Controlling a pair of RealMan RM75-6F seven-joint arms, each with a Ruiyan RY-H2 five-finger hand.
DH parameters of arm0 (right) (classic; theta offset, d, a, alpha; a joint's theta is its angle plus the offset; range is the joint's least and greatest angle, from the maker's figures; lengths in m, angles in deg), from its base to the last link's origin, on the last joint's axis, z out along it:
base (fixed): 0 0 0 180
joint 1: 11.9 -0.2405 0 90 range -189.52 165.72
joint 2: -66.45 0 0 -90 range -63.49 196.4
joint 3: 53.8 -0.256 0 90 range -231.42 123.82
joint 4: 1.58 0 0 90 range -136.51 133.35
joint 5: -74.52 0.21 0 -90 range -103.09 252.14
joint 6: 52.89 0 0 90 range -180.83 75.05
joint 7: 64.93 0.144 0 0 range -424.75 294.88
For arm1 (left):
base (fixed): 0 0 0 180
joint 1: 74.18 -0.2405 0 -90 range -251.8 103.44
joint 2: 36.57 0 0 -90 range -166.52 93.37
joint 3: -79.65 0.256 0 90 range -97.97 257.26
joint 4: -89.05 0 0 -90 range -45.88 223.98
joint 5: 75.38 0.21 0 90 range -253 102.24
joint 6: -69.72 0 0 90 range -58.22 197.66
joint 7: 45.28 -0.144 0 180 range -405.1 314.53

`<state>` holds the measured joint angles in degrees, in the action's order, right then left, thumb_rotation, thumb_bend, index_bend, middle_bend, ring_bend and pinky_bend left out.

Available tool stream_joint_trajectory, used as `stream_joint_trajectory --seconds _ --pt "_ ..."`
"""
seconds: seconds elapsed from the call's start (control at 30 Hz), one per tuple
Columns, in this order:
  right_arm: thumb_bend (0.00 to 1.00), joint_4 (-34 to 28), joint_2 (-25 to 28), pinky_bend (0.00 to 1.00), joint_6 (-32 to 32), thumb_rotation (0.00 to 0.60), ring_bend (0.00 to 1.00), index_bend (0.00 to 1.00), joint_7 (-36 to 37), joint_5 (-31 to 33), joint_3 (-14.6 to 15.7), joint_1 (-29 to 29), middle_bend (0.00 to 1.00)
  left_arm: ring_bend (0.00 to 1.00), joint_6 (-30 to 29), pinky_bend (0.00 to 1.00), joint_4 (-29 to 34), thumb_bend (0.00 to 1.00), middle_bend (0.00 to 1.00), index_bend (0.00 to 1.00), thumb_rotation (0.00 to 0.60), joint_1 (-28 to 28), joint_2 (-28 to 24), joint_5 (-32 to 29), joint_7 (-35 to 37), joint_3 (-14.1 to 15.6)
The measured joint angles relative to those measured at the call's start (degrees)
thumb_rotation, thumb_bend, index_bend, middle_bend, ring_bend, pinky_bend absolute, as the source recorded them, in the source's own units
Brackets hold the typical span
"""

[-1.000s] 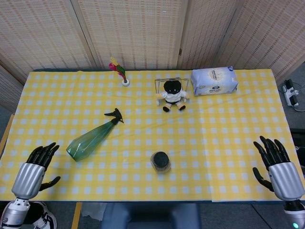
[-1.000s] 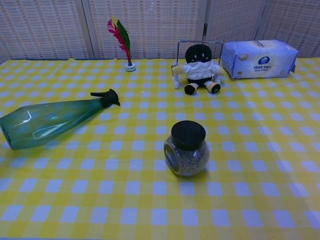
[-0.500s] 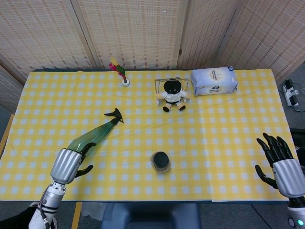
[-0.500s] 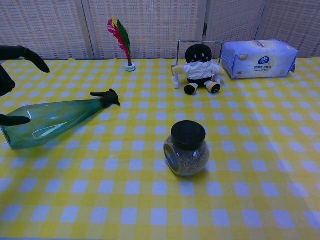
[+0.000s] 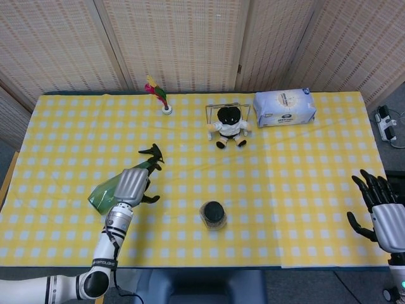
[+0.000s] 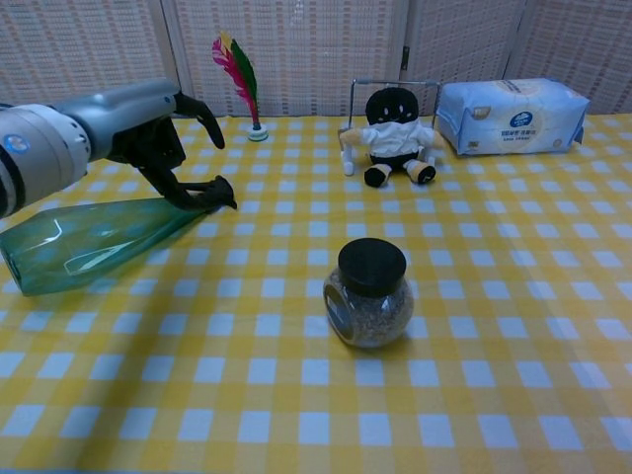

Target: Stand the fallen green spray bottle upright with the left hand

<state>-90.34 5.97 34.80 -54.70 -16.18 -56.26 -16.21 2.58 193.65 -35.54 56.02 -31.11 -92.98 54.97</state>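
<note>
While the desk (image 5: 304, 209) under its yellow checked cloth fills both views, the nearest thing on it is a small glass jar (image 6: 368, 293) with a black lid, filled with something grainy, standing upright near the front edge. At the front right corner the right robot hand (image 5: 381, 212) hangs off the desk edge, fingers spread wide and holding nothing. Left of the jar, the green spray bottle (image 6: 94, 238) lies on its side, its broad base toward the front left and its black trigger head (image 6: 213, 192) pointing up and right toward the middle of the desk. Above the bottle's neck end sits the left robot hand (image 5: 131, 185), fingers curved downward and apart; the chest view shows no closed grip on the bottle, though whether fingertips touch it I cannot tell. Farther back, a black-and-white plush doll (image 5: 228, 125) sits against a small wire stand. Beside it to the right lies a pack of wet wipes (image 5: 284, 107). Back left of the doll, a feathered shuttlecock (image 5: 159, 95) stands upright.
</note>
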Motion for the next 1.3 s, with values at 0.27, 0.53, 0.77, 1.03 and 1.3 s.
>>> stream_joint_trajectory --seconds 0.27,0.53,0.77,1.03,1.3 --pt "0.43 0.84 1.48 0.0 -0.93 0.6 0.0 0.0 4.96 0.82 -0.37 -0.36 0.0 1.0 1.69 1.0 -16.5 0.19 1.0 0.38 0.6 10.03 8.47 -6.77 -1.82 -2.93" --pt "0.43 2.02 2.41 0.0 -1.98 0.6 0.0 0.0 8.52 1.43 -0.39 -0.58 0.0 1.0 5.37 1.0 -32.48 0.19 1.0 0.41 0.6 18.11 13.91 -13.92 -3.39 -4.36" --pt "0.43 2.68 2.71 0.0 -3.17 0.6 0.0 0.0 9.74 2.29 -0.55 -0.97 0.0 1.0 8.51 1.0 -44.01 0.21 1.0 0.42 0.6 22.43 17.3 -18.45 -4.55 -4.65" --pt "0.43 3.04 2.84 0.0 -3.92 0.6 0.0 0.0 10.46 3.26 -0.98 -1.2 0.0 1.0 10.2 1.0 -51.01 0.22 1.0 0.42 0.6 25.13 19.06 -23.53 -7.63 -4.74" --pt "0.43 2.95 2.98 0.0 -3.52 0.6 0.0 0.0 10.58 3.02 -0.97 -1.06 0.0 1.0 8.64 1.0 -52.34 0.22 1.0 0.41 0.6 25.21 19.37 -24.8 -9.86 -3.93"
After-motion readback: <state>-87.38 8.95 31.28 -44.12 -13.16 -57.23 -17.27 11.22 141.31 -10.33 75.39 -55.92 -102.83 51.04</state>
